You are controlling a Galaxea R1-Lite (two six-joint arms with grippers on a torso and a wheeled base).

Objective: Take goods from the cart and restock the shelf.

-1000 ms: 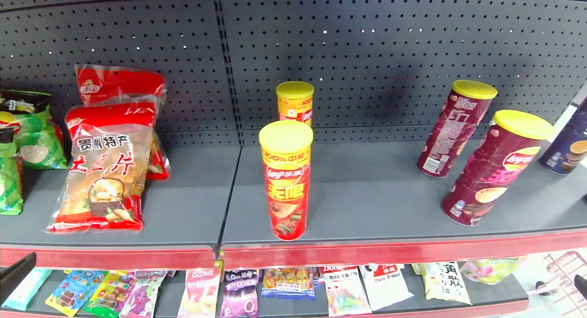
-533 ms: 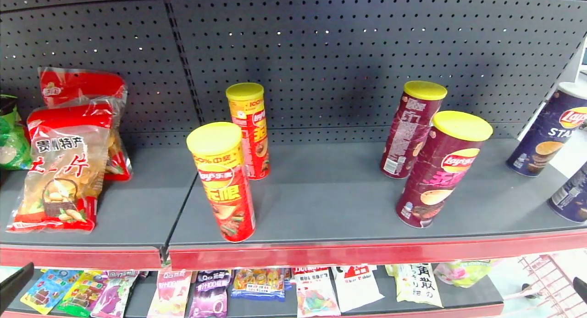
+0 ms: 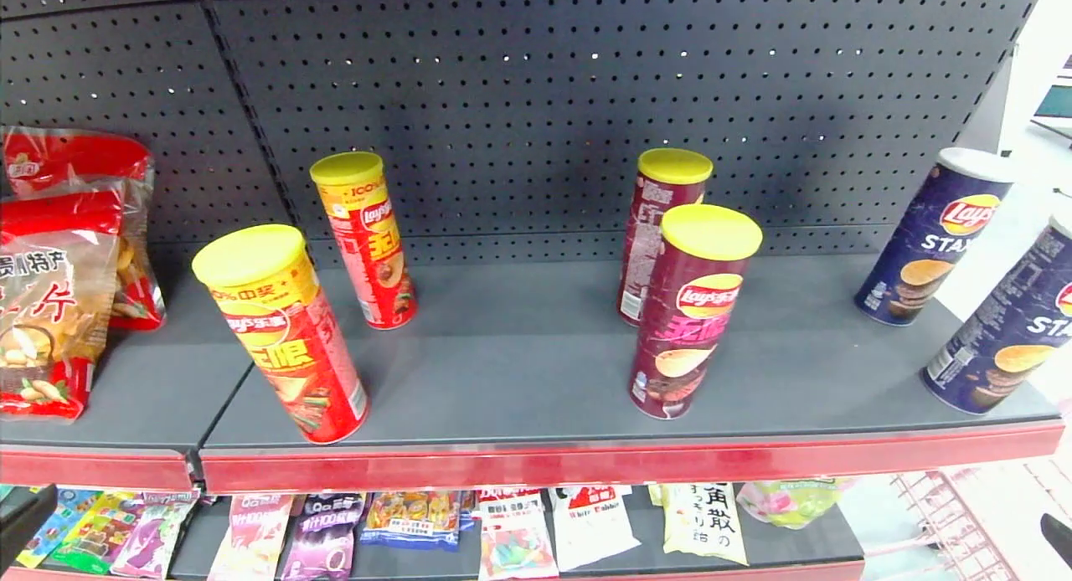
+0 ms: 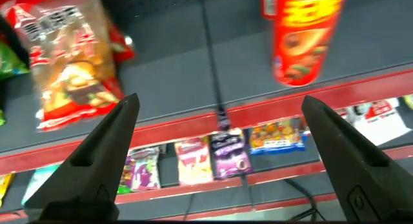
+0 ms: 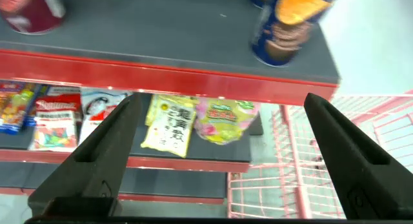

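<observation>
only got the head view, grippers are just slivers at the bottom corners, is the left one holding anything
Observer: No. In the left wrist view the left gripper is open, with nothing between its fingers.
Operator: and the right
Observer: The right gripper is open and empty too.
Operator: what's the right one pointed at
Observer: The red front edge of the shelf. A blue can stands near the shelf's end, and the pink wire cart sits lower down, past that end.
</observation>
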